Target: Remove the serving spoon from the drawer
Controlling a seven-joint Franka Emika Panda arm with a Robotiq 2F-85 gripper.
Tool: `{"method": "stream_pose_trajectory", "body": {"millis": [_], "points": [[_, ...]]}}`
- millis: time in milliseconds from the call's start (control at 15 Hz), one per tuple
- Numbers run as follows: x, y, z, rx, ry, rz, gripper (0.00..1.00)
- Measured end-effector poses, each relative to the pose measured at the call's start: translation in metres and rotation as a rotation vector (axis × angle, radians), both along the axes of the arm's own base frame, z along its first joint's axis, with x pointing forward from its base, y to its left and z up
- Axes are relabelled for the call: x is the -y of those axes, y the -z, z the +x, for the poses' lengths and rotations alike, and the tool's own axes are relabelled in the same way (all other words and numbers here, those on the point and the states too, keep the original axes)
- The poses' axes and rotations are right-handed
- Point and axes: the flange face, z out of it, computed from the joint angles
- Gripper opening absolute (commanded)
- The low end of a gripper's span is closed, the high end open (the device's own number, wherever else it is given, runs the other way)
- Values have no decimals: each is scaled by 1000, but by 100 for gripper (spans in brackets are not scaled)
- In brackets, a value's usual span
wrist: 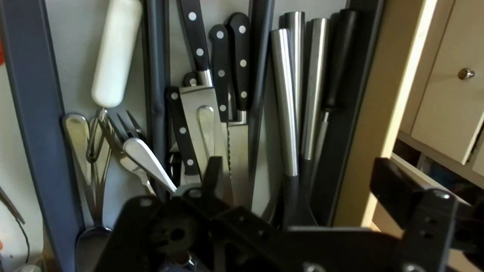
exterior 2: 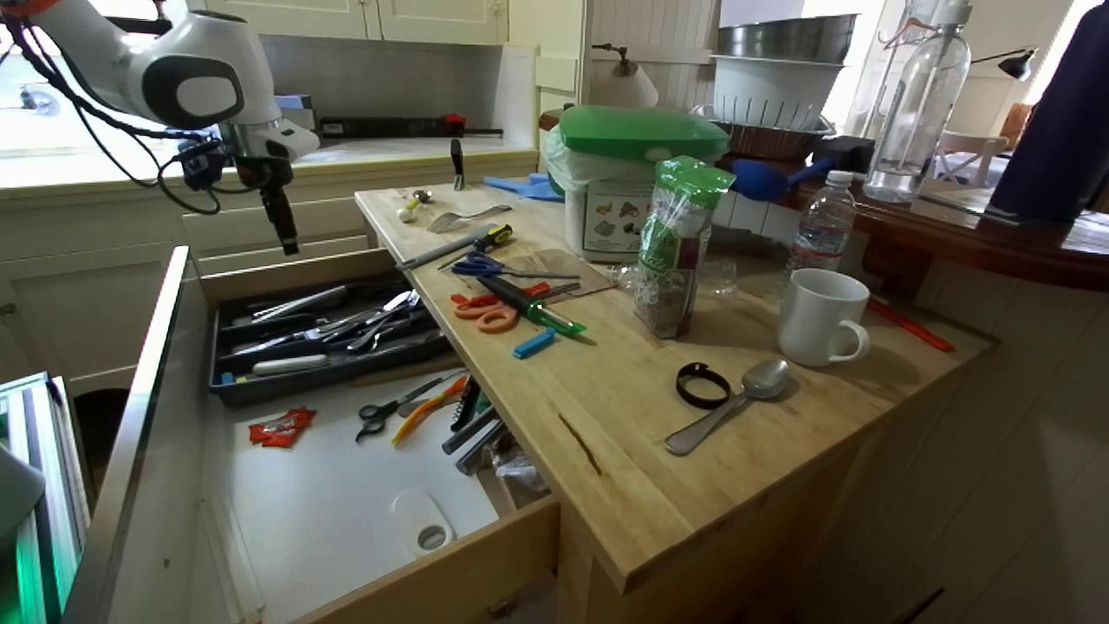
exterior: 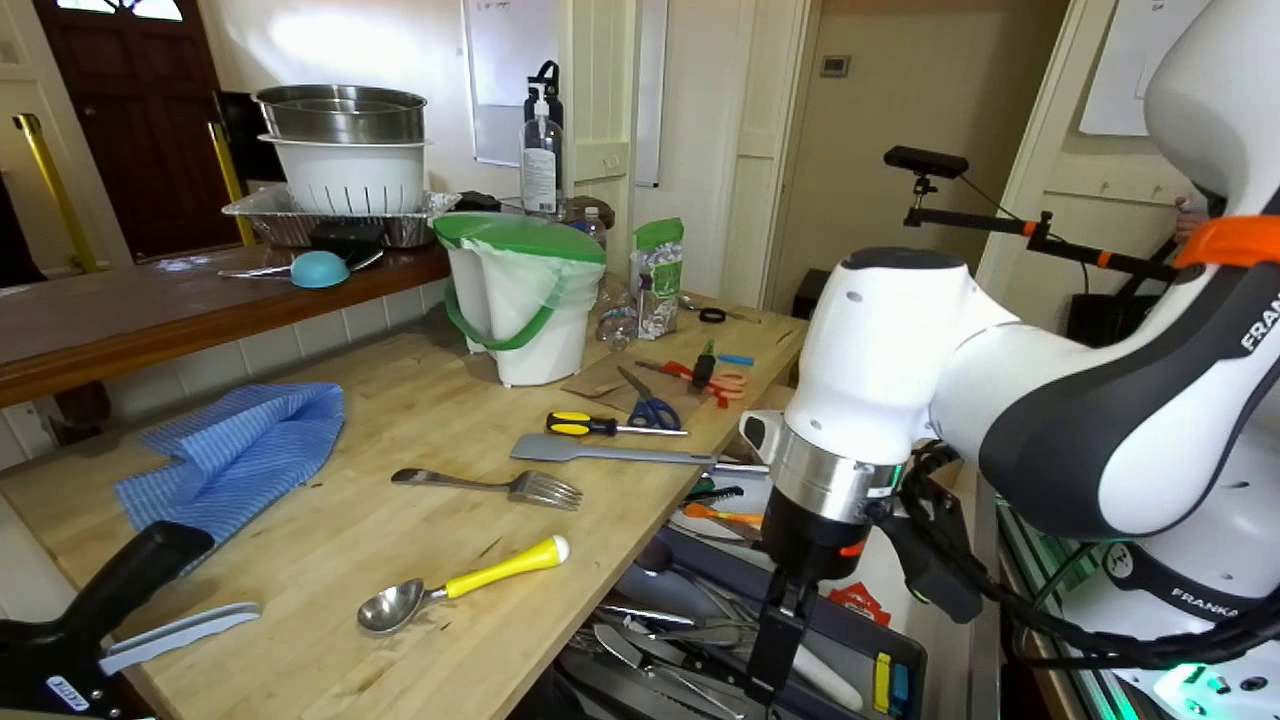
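The drawer is pulled open and holds a dark utensil tray. The serving spoon cannot be picked out for certain. In the wrist view, the tray's right compartment holds steel-handled utensils with black lower parts and a utensil with a black handle. Their heads are hidden behind my gripper. A dark spoon bowl on a thin steel handle lies in the left compartment. My gripper is open and empty, fingers astride the right compartment and the pale wood drawer wall. In both exterior views it points down over the tray.
Knives fill the tray's middle compartment; a white handle lies in the left one. Scissors and red packets lie on the drawer floor. The wooden counter overhangs it, bearing a yellow-handled spoon and a fork.
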Motion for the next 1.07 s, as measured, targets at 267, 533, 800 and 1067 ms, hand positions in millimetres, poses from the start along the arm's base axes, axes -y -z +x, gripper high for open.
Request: {"method": "stream_pose_trajectory", "body": {"millis": [267, 533, 800, 1067], "points": [[24, 31, 6, -6, -40, 40, 100], [40, 50, 56, -40, -132, 63, 100], [20, 70, 101, -133, -219, 99, 100], [4, 75, 111, -161, -245, 104, 100]]}}
